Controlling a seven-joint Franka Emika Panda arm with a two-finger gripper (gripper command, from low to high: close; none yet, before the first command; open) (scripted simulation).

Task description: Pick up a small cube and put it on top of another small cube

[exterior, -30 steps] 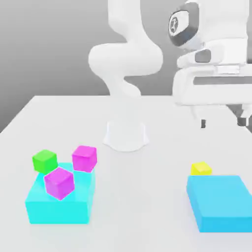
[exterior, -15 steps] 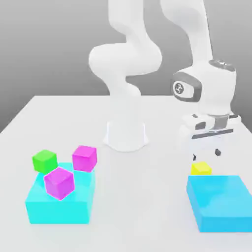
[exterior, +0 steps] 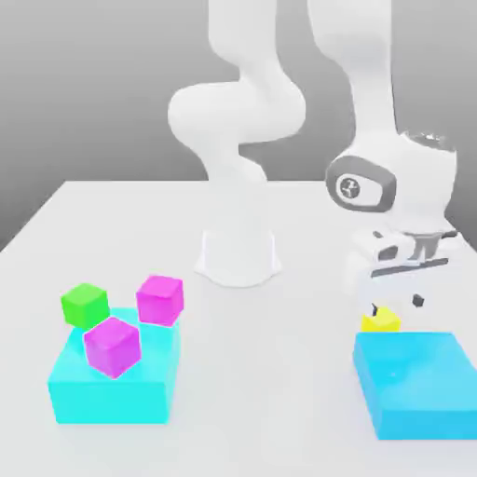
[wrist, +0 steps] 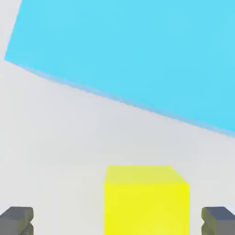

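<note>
Nearest, at the front of the white table [exterior: 270,391], sit 2 flat cyan blocks: the left cyan block [exterior: 114,384] on the exterior view's left carries a magenta cube [exterior: 113,346] on its top, and the right cyan block [exterior: 418,384] lies on the exterior view's right. Just behind the right cyan block rests the small yellow cube [exterior: 380,321], close to its far left corner. Directly over that cube hangs the gripper [exterior: 396,305], pointing down with its jaws spread wide and nothing held; the hand view shows a dark fingertip [wrist: 16,220] on each side of the cube, both apart from it. On the back edge of the left cyan block's top stand a green cube [exterior: 85,304] and a second magenta cube [exterior: 160,299]. Farthest back is the arm's white base [exterior: 238,256]
</note>
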